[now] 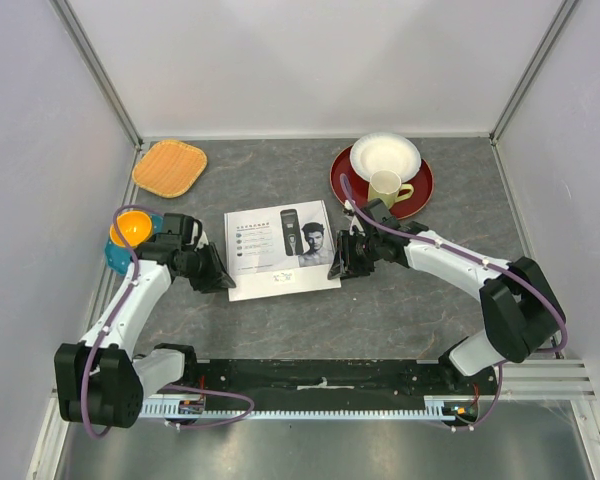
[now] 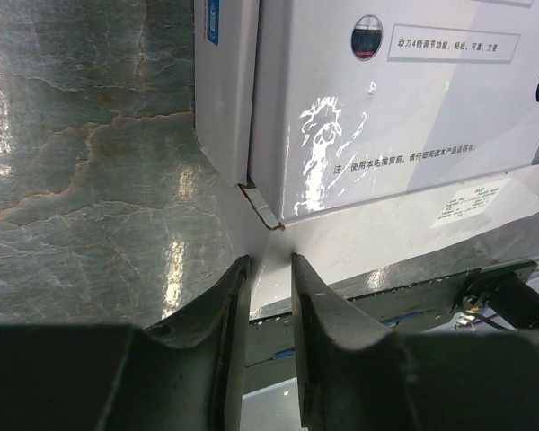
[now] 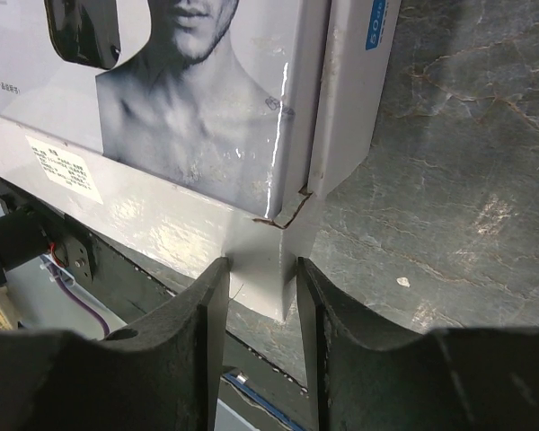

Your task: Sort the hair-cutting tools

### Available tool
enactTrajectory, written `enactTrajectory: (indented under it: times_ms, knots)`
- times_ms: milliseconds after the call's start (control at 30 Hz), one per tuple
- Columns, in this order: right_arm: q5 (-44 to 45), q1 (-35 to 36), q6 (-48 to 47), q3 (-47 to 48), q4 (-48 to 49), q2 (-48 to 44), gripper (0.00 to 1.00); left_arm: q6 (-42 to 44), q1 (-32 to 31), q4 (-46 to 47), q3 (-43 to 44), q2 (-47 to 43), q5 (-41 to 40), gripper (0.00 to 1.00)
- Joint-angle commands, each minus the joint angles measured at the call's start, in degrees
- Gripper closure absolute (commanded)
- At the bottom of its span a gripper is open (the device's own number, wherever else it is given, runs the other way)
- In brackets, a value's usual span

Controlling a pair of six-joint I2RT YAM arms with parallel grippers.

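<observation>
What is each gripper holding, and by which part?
Nothing yet; both are part open at the white cardboard box's near flap: left gripper at the left corner, right gripper at the right.

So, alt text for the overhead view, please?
A white box printed with a man's face lies mid-table; the left gripper and right gripper sit at its near corners. Around: woven mat, orange bowl, cup, red plate.

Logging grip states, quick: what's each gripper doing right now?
Left gripper: part open at the box flap.
Right gripper: part open at the box flap too.
</observation>
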Motion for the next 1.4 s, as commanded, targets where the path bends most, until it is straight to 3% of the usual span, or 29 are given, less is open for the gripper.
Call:
enactTrajectory:
  times_ms: [0, 233, 467, 700, 1000, 1367]
  knots:
    - [1.04, 0.50, 0.15, -0.19, 1.56, -0.05, 0.56, -2.37, -0.74, 3.45, -0.24, 0.59, 0.31, 0.68]
    - [2.45, 0.76, -0.73, 0.96, 0.15, -0.67, 0.49, -2.64, -1.18, 3.72, -0.42, 1.20, 0.14, 0.67]
    - [3.41, 1.46, -1.17, 1.13, -0.12, 0.12, 0.50, -2.72, -1.62, 3.72, -0.33, 1.29, -0.30, 0.64]
    - [6.49, 2.61, -2.05, 1.05, -0.47, 0.12, 0.39, -2.73, -1.80, 3.72, -0.33, 1.56, -0.74, 0.62]
    - [7.37, 2.70, -1.61, 0.17, 0.94, 2.05, 0.56, -3.16, -1.97, 4.24, -0.42, 1.91, -0.92, 0.62]
    - [13.70, 2.70, 0.32, -2.12, 4.28, 2.40, 0.56, -7.91, -3.20, 9.34, -4.11, 0.85, -8.65, 0.64]
